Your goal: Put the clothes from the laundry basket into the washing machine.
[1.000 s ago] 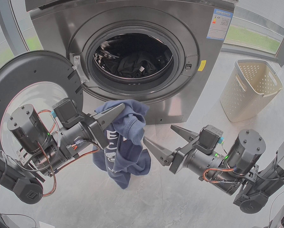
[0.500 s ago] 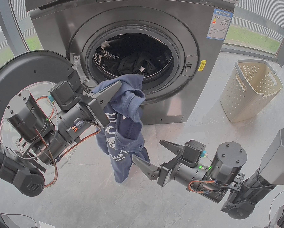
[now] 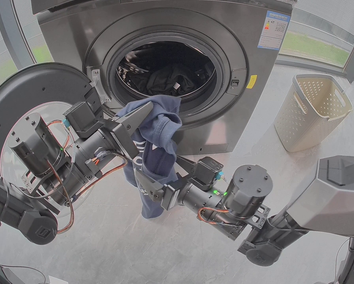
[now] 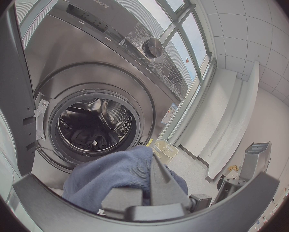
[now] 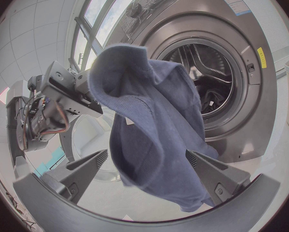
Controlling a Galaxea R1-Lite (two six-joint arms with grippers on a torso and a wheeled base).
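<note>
A dark blue garment hangs in front of the washing machine, just below the rim of its open drum. My left gripper is shut on the garment's top fold. My right gripper is open lower down, one finger on each side of the hanging cloth; in the right wrist view its gripper straddles the cloth without closing on it. Dark clothes lie inside the drum. The cream laundry basket stands on the floor to the right of the machine.
The machine's round door is swung open to the left, close behind my left arm. Pale tiled floor lies open in front of the machine. Glass walls stand behind and beside the machine.
My left gripper lifted the blue garment up to the drum rim, then held nearly still. My right arm swung left and its open fingers came around the garment's lower part.
</note>
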